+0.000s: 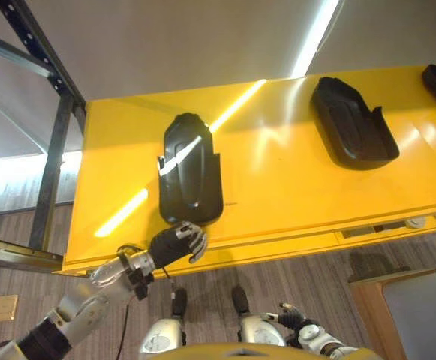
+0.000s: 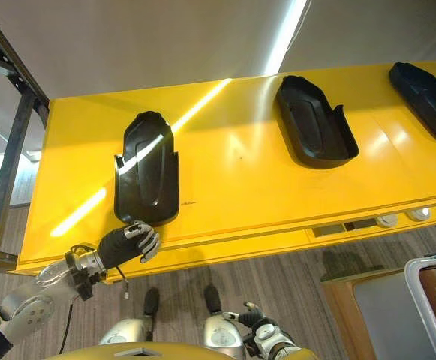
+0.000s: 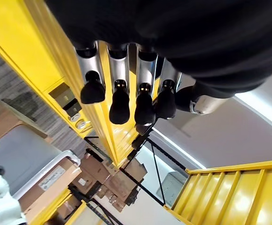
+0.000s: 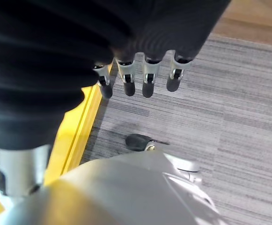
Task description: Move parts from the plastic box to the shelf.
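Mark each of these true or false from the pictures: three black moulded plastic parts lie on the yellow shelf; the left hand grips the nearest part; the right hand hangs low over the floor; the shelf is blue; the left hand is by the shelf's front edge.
1. Three black moulded plastic parts lie on the yellow metal shelf: true; nearest part, middle part, far part.
2. The left hand grips the nearest part: false; it holds nothing.
3. The right hand hangs low over the floor: true.
4. The shelf is blue: false; yellow.
5. The left hand is by the shelf's front edge: true.
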`<state>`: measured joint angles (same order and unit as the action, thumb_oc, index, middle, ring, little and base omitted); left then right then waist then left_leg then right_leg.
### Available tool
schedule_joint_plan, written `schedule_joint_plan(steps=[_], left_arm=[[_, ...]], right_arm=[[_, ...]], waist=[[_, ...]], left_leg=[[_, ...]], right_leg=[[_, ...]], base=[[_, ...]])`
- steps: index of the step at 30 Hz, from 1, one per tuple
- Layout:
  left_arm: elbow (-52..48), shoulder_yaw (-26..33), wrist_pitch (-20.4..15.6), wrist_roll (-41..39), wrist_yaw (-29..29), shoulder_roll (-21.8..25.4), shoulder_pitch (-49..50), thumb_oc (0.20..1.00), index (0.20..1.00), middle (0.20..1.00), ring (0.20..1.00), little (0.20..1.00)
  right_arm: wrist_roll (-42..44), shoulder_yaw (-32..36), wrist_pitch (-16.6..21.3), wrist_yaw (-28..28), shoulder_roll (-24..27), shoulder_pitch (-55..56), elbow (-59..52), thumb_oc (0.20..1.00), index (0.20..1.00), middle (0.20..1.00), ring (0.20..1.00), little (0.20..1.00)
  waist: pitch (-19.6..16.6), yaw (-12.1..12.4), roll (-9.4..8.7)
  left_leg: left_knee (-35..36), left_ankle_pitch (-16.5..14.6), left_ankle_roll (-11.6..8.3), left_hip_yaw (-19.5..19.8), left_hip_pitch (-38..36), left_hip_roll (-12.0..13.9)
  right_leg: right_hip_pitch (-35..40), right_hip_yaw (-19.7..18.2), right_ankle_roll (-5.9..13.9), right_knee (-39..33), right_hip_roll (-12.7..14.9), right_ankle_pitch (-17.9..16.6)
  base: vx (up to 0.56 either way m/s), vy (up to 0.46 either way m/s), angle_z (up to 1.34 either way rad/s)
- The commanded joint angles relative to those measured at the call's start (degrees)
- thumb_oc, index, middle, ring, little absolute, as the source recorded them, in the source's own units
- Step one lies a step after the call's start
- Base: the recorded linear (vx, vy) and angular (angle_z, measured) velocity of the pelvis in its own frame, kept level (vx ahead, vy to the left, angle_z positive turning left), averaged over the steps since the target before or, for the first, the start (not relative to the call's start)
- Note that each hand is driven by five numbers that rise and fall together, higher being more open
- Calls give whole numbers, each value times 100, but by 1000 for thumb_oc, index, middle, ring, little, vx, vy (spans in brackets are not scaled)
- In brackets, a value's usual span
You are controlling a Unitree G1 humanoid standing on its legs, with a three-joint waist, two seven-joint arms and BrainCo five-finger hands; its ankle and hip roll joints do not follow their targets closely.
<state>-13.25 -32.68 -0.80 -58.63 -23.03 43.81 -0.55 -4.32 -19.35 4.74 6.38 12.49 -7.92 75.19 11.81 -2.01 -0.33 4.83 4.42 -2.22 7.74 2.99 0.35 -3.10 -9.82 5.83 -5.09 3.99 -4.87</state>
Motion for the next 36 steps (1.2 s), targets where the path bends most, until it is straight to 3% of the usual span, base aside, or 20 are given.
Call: schedule_joint_plan(steps=[1,6,13,27,32,36], left_arm=[[-376,313,-552,314,272,264,-51,200,200,200,200,200],[-92,691,-696,448,620,-220,-52,200,200,200,200,200],[243,1104,-859,800,997,-400,-117,200,200,200,200,200],[903,1348,-1051,1562,1663,-1004,-579,200,200,200,200,200],[912,1297,-1068,1643,1730,-1201,-763,200,200,200,200,200],[334,1288,-981,1463,1480,-1165,-716,200,200,200,200,200]], right_arm=[[86,-240,-51,126,-345,364,56,1000,1000,1000,1000,1000],[165,-190,-51,214,-338,403,-19,1000,1000,1000,1000,1000],[217,-154,-59,294,-310,423,-123,1000,1000,1000,1000,1000],[325,-157,-52,441,-340,402,-312,1000,1000,1000,1000,1000],[354,-163,-48,470,-376,398,-290,1000,1000,1000,1000,1000],[390,-125,-62,455,-402,430,-284,1000,1000,1000,1000,1000]], waist=[[-412,-53,-225],[-407,-72,-241],[-351,-113,-227],[-241,-190,-274],[-291,-206,-289],[-490,-184,-305]], left_leg=[[-54,-545,218,-78,56,-100],[-45,-509,202,-75,120,-102],[-44,-462,173,-59,196,-82],[-48,-406,130,-36,294,-7],[-44,-431,124,-10,232,18],[-33,-497,114,39,42,54]], right_leg=[[-195,239,309,144,383,213],[-248,250,293,121,382,187],[-296,263,259,121,365,191],[-358,251,204,147,319,232],[-296,257,191,188,298,303],[-125,310,180,294,254,446]], base=[[0,0,0],[0,0,0],[0,0,0],[1,-2,0],[0,0,0],[67,-28,3]])
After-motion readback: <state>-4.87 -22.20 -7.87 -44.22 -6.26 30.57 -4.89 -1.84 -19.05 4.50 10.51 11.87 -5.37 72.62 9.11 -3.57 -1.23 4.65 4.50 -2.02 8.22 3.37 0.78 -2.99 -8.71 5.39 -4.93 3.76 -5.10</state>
